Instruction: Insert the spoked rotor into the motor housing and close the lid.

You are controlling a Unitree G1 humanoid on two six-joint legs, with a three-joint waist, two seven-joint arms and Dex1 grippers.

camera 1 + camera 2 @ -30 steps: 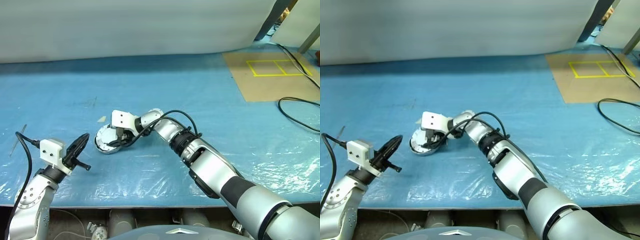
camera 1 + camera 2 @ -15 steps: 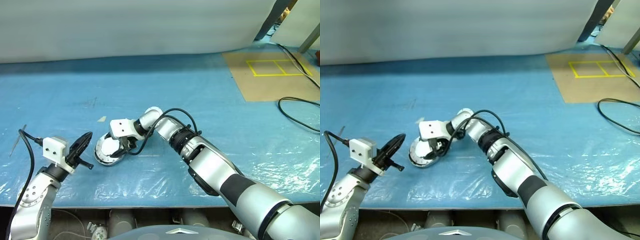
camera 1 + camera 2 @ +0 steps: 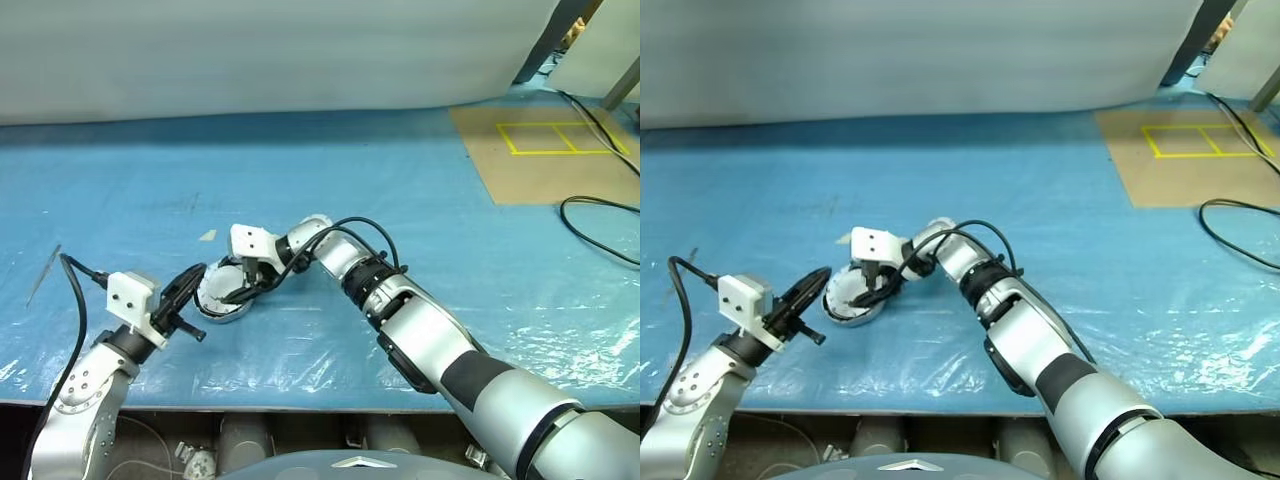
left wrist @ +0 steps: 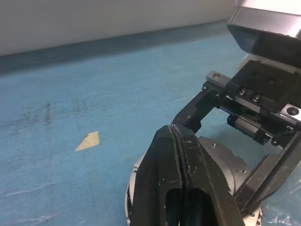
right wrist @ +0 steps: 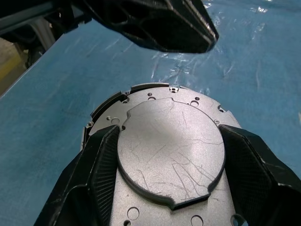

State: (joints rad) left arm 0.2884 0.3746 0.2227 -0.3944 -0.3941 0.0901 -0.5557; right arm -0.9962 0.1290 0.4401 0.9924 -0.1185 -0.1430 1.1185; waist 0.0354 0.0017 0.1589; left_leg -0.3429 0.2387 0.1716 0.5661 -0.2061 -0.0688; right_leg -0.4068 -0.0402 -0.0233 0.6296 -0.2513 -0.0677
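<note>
The bench point(image 3: 420, 190), under blue plastic sheet, lies open on all sides of the motor housing point(image 3: 222, 297), which sits near its front edge, so both arms have room. The housing looks like a heavy, stiff metal cup with smooth, likely slippery sides, best gripped across its raised centre disc, which is where the right pincer point(image 3: 238, 290) clasps it, jaws spread wide on either side of the scratched flat face seen from the right wrist. The left pincer point(image 3: 190, 283), fully closed and empty, points at the housing from just beside it.
</note>
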